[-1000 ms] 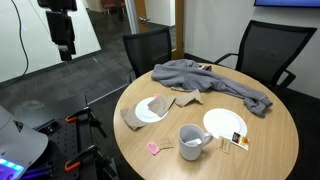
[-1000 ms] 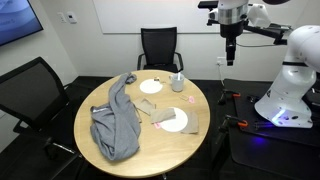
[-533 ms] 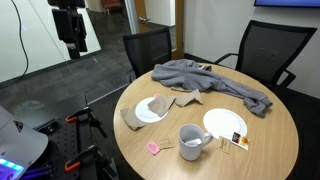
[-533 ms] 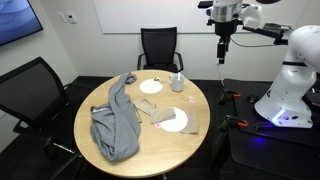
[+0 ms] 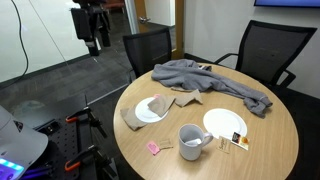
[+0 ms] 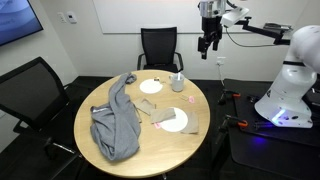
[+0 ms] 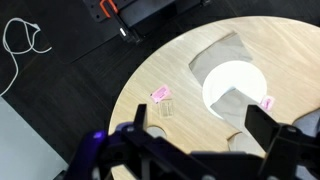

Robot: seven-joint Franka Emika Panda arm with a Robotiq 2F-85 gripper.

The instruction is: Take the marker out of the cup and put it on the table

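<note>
The grey mug [image 5: 190, 141] stands upright near the front edge of the round wooden table [image 5: 270, 140]; it also shows in the exterior view from the far side [image 6: 177, 83]. I cannot make out the marker in any view. My gripper [image 5: 92, 30] hangs high in the air beyond the table's edge, far from the mug, and shows there in both exterior views [image 6: 208, 38]. In the wrist view its fingers [image 7: 200, 125] are spread apart and empty, looking down on the table edge [image 7: 130, 90].
Two white plates [image 5: 152, 110] [image 5: 224, 123], a tan napkin, a grey cloth [image 5: 210, 82] and a small pink scrap [image 5: 154, 148] lie on the table. Black office chairs [image 5: 148, 50] stand round it. The robot's base [image 6: 285, 95] is beside the table.
My gripper has moved sideways through the air toward the table, staying high and open. Nothing on the table has moved.
</note>
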